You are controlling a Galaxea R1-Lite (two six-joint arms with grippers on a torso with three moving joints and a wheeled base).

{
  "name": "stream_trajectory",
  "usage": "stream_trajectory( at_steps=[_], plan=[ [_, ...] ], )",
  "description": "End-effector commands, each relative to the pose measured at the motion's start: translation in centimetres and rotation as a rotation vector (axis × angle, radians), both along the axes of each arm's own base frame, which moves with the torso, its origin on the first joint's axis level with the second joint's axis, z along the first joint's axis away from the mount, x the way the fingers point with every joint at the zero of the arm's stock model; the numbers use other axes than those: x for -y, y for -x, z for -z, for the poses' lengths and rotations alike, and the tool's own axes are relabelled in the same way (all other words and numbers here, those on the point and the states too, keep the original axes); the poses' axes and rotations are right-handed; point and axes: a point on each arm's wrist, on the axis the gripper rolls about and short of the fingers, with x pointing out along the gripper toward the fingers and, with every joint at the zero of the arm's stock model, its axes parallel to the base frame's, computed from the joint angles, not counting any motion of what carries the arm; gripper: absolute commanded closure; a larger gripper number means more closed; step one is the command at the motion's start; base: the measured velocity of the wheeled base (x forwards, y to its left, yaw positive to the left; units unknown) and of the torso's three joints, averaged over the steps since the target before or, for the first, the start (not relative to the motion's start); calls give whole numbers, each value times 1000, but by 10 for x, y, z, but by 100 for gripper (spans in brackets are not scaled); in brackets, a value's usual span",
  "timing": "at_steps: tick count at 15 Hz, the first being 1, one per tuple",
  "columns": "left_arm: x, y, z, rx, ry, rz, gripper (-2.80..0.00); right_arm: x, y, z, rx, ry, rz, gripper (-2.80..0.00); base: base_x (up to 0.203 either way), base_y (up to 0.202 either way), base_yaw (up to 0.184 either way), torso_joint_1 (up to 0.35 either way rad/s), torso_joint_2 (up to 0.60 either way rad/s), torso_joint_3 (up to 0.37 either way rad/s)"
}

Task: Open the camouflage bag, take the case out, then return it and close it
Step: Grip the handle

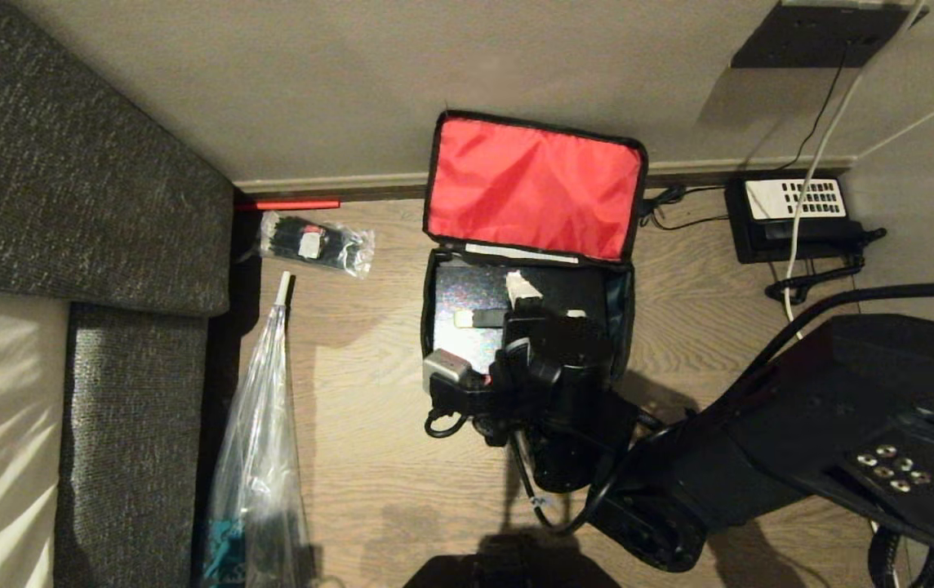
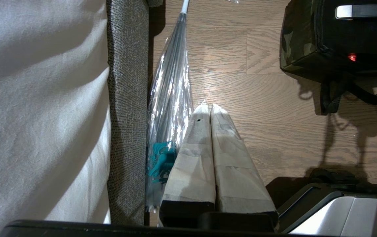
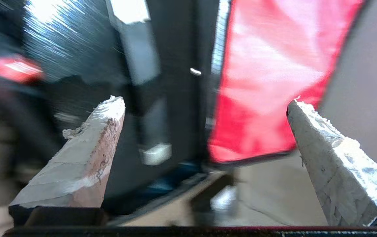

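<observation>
The camouflage bag (image 1: 621, 314) stands open on the wooden floor by the wall, its red lid lining (image 1: 532, 188) propped upright. Inside it lies the case (image 1: 467, 306), black and sparkly, partly hidden by my right arm. My right gripper (image 1: 547, 300) hovers over the bag's opening, open and holding nothing. In the right wrist view, blurred, the right gripper (image 3: 205, 102) has the case's handle (image 3: 139, 59) and the red lining (image 3: 274, 65) between its spread fingers. My left gripper (image 2: 210, 108) is shut and empty, high over the floor, well apart from the bag (image 2: 295, 39).
A grey sofa (image 1: 83, 163) fills the left side. A long clear plastic bag (image 1: 259, 441) and a small clear packet (image 1: 316, 241) lie on the floor next to it. A black telephone (image 1: 793, 216) with cables sits by the wall on the right.
</observation>
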Motion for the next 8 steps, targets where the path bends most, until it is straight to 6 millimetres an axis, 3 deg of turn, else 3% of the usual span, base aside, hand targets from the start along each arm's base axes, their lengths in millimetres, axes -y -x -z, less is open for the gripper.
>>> stream_trajectory(
  at_steps=[1, 5, 8],
  plan=[
    [0, 0, 1, -3, 1, -1, 0, 4, -11, 11, 10, 75, 54, -280, 0, 0, 0, 0, 0, 0],
    [0, 0, 1, -3, 1, -1, 0, 3, -13, 6, 103, 191, 111, -280, 0, 0, 0, 0, 0, 0],
    [0, 0, 1, -3, 1, -1, 0, -5, -19, 23, 89, 182, 165, -280, 0, 0, 0, 0, 0, 0]
  ],
)
